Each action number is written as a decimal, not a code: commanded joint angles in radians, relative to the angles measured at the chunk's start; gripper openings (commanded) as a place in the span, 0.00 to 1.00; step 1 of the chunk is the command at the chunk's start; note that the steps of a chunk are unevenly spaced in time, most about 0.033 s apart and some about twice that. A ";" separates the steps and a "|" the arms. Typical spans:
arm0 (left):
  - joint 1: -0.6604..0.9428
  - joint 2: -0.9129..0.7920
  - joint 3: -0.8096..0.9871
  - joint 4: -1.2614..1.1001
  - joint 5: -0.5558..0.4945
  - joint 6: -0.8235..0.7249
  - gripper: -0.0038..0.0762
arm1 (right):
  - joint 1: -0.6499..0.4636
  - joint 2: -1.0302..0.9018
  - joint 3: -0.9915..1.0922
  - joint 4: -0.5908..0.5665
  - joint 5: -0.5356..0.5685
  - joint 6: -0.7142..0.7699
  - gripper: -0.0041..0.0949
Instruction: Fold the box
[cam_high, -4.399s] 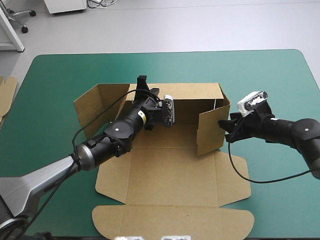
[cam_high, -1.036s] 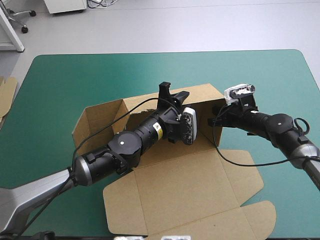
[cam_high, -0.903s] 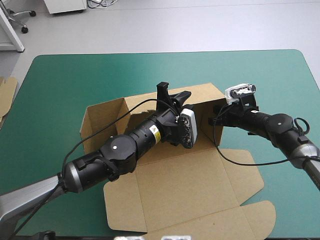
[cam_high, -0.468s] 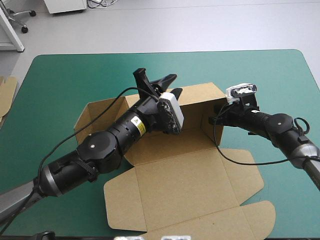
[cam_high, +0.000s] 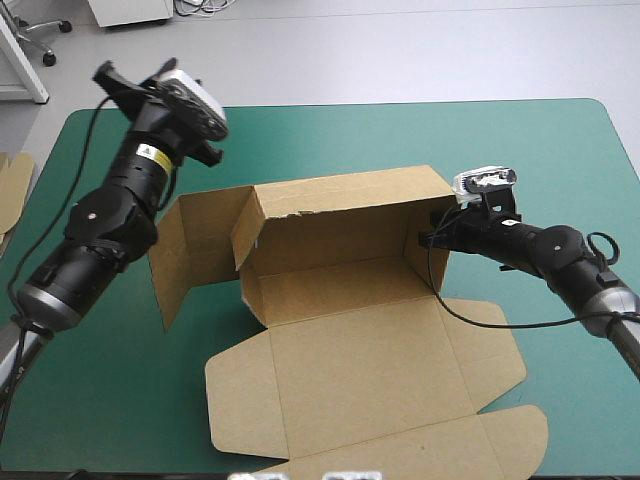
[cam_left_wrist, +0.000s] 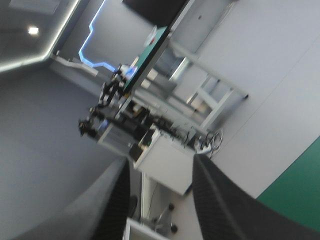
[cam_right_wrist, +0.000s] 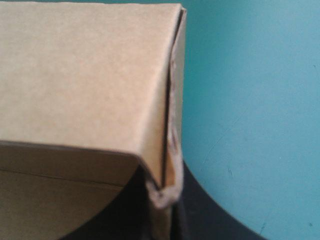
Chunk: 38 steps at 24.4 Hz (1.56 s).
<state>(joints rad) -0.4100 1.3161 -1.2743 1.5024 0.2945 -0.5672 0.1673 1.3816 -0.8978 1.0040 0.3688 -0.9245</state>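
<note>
Box (cam_high: 340, 245) mid-table, walls up, lid flat on the near side. Right gripper (cam_high: 432, 233) pinches its right wall, fingers nearly closed. Left gripper (cam_left_wrist: 159, 167) high over the far-left corner, well apart from it, fingers spread, empty.

Overhead: open; my left gripper (cam_left_wrist: 161, 161) hangs high over the table's far left corner, fingers apart with nothing between them.
Box (cam_high: 340, 215) inside: reachable from the near side, fenced by back, left and right walls.
Right wall: taken; my right gripper (cam_right_wrist: 166, 190) clamps its far corner.
Left approach: side flap (cam_high: 172, 262) stands outward.
Near approach: lid (cam_high: 370, 370) lies flat.
Teal-green cover (cam_high: 520, 160): bare beyond and right.
</note>
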 joint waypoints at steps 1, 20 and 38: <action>0.140 -0.036 -0.039 -0.027 0.010 -0.077 0.42 | 0.000 -0.032 -0.029 -0.052 0.002 0.074 0.01; 0.521 0.053 -0.029 -0.788 0.293 0.202 0.42 | 0.000 -0.034 -0.220 -0.341 0.115 0.376 0.01; 0.521 0.063 -0.029 -1.098 0.328 0.463 0.42 | -0.013 0.375 -0.982 -0.807 0.748 0.825 0.01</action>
<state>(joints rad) 0.1095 1.4085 -1.2755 0.4092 0.6625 -0.1127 0.1652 1.7571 -1.7633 0.1868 1.0894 -0.1165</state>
